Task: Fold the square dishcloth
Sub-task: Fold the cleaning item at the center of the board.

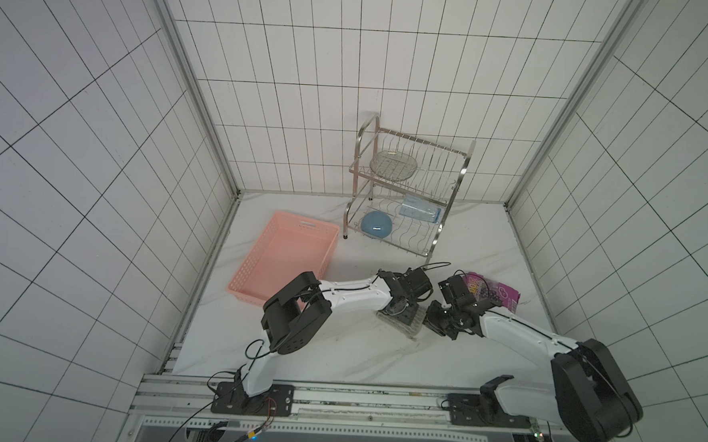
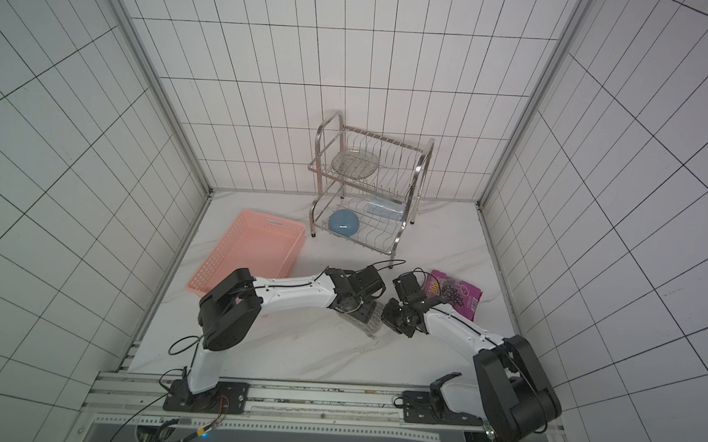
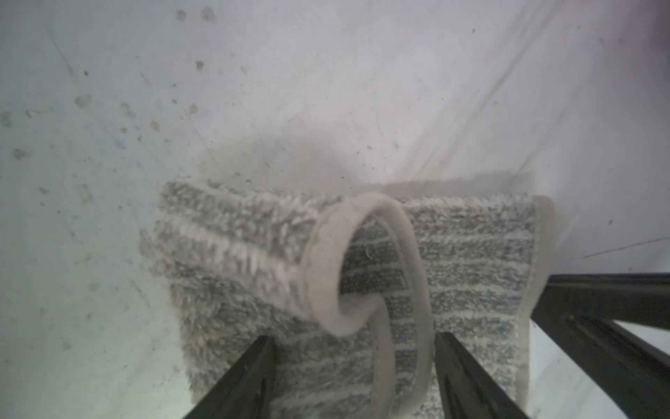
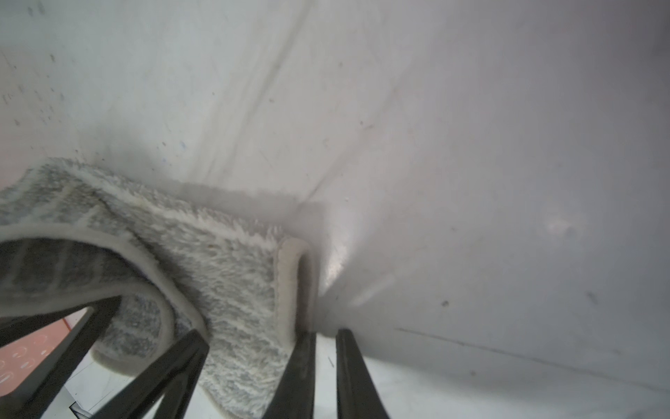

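The square dishcloth (image 1: 406, 319) (image 2: 367, 321), grey with thin pale stripes, lies folded over on the white table between my two arms. In the left wrist view the dishcloth (image 3: 471, 254) shows a pale hem curled up in a loop. My left gripper (image 3: 357, 335) (image 1: 401, 312) stands open over it, one finger on each side of the loop, pinching nothing. My right gripper (image 4: 324, 332) (image 1: 427, 317) is shut with only a thin empty slit, right beside the dishcloth's (image 4: 235, 261) hemmed edge. The left gripper's fingers (image 4: 174, 359) show there too.
A pink basket (image 1: 241, 278) sits left of the arms. A metal dish rack (image 1: 454, 181) at the back holds a blue bowl (image 1: 377, 224) and a clear container (image 1: 421, 211). A purple snack packet (image 1: 500, 294) lies just behind the right wrist.
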You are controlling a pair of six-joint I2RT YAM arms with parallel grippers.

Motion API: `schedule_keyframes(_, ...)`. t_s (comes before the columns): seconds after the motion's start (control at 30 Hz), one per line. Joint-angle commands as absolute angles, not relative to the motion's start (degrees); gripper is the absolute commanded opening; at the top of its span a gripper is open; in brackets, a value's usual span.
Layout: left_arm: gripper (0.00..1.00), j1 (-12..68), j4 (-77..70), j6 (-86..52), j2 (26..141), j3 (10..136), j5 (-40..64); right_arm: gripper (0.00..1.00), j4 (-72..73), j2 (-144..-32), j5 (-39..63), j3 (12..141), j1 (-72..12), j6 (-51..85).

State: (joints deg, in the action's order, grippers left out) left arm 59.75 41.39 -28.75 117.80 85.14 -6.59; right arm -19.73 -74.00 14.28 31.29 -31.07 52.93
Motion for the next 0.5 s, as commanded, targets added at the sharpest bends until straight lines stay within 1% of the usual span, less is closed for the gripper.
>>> schedule_keyframes(0.0,0.72,60.0,41.7,-27.9,119.7,86.3,-8.2,0.16,-19.6,-75.0,14.3,31.9,-30.4,52.1)
schedule_keyframes(0.03,0.72,60.0,41.8,-27.9,120.0,86.2,-8.2,0.16,-19.6,-75.1,14.4,32.0,-30.4,52.0)
schedule_keyframes(0.1,0.66,60.0,41.9,-27.9,120.4,86.1,-8.3,0.16,-19.6,-75.3,14.4,32.0,-30.3,51.9)
schedule_keyframes(0.2,0.51,60.0,42.4,-28.0,120.4,85.9,-9.1,0.16,-19.5,-75.4,14.4,32.2,-30.2,51.8)
schedule_keyframes(0.27,0.44,60.0,42.7,-28.1,119.9,85.8,-9.6,0.16,-19.6,-75.3,14.5,32.3,-30.1,51.7)
schedule_keyframes(0.3,0.42,60.0,42.8,-28.1,119.4,85.7,-9.7,0.16,-19.6,-75.4,14.4,32.3,-30.1,51.7)
schedule_keyframes(0.47,0.36,60.0,43.4,-28.0,116.4,85.3,-10.5,0.16,-19.9,-75.7,14.1,33.0,-30.0,51.0)
